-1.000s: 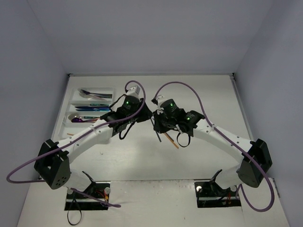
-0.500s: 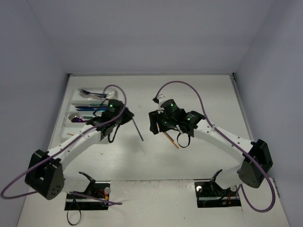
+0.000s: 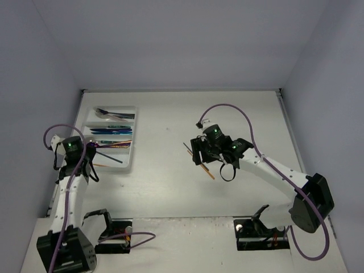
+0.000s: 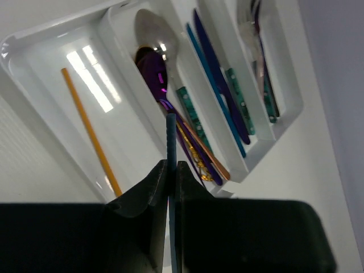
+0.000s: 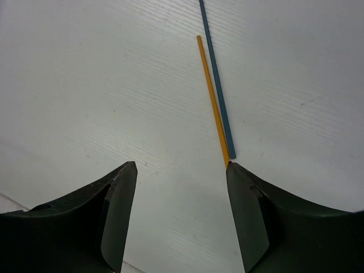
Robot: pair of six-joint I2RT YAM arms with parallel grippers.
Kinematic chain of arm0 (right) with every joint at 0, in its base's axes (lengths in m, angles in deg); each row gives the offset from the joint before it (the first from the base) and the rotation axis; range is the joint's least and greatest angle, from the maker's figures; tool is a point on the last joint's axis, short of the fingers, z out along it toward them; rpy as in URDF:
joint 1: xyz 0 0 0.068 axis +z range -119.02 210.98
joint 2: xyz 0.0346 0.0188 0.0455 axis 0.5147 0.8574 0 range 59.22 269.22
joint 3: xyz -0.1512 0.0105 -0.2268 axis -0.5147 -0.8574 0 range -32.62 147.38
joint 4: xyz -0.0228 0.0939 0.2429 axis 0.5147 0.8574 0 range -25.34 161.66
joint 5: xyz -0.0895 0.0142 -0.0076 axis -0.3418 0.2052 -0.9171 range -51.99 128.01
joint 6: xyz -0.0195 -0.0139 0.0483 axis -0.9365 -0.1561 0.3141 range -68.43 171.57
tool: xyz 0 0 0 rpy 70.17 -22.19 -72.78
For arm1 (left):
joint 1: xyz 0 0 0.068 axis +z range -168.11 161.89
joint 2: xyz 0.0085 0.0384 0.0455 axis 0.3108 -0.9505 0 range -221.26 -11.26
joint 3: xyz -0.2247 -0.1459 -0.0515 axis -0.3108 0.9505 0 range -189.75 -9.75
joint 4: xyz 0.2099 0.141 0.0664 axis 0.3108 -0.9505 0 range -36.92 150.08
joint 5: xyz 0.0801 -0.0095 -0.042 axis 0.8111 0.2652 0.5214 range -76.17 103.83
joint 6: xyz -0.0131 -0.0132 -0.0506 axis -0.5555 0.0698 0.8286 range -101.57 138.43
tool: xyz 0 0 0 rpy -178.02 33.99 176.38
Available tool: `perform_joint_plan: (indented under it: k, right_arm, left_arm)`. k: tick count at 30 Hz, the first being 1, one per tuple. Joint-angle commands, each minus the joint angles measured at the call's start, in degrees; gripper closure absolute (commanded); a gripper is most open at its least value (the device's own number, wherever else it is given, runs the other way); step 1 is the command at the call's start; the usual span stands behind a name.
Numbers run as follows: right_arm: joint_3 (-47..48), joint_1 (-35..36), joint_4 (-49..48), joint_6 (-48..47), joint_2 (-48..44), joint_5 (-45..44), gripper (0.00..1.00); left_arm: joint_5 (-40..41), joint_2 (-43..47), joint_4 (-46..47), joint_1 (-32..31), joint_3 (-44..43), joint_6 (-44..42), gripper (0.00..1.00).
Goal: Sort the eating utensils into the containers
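My left gripper point(image 3: 90, 149) hovers over the near end of the white tray point(image 3: 116, 107), its jaws shut on a thin dark blue stick point(image 4: 171, 133) that slants out over the containers point(image 4: 128, 108). Eating utensils lie in the tray: a silver spoon point(image 4: 152, 28), a purple spoon point(image 4: 154, 74), blue and teal knives point(image 4: 219, 85), and an orange stick point(image 4: 91, 131) in the widest compartment. My right gripper point(image 5: 181, 170) stands open above the bare table. An orange stick point(image 5: 213, 96) and a blue stick point(image 5: 217, 79) lie side by side just beyond its right finger.
The two loose sticks point(image 3: 206, 169) rest on the table point(image 3: 170, 182) at centre, under the right gripper point(image 3: 200, 154). Purple cables loop over both arms. The tray lies near the table's left edge.
The left arm swung from the table's centre to the left over the tray, carrying the blue stick. The right gripper opened and drew back slightly to the right.
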Motion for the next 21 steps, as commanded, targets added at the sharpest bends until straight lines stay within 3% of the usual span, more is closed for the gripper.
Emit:
perform_joint_plan:
  k: [1,6,11,15,21]
  right_arm:
    - [-0.8,-2.2,1.2,-0.9,0.4,-2.3,0.38]
    - [-2.7,-3.4,2.1,-1.1,2.7,-2.9,0.38]
    - [-4.1,-3.6,2.6,-1.4,6.2,-2.9,0.39]
    - [-4.4,-3.6,2.7,-1.2,10.1,-2.5,0.42]
    - [-3.5,-3.6,2.7,-0.9,14.9,-4.0,0.48]
  left_arm:
    - [-2.7,-7.2,8.7,3.1,0.0,-0.1,0.98]
    - [-4.3,-15.0,15.3,6.2,-1.0,0.7,0.87]
    - [-4.5,-16.5,15.3,6.8,-2.0,0.3,0.60]
    - [-4.5,-13.7,8.3,6.8,-3.8,-2.2,0.39]
    - [-5.6,-7.4,-5.5,5.0,-10.0,-8.6,0.36]
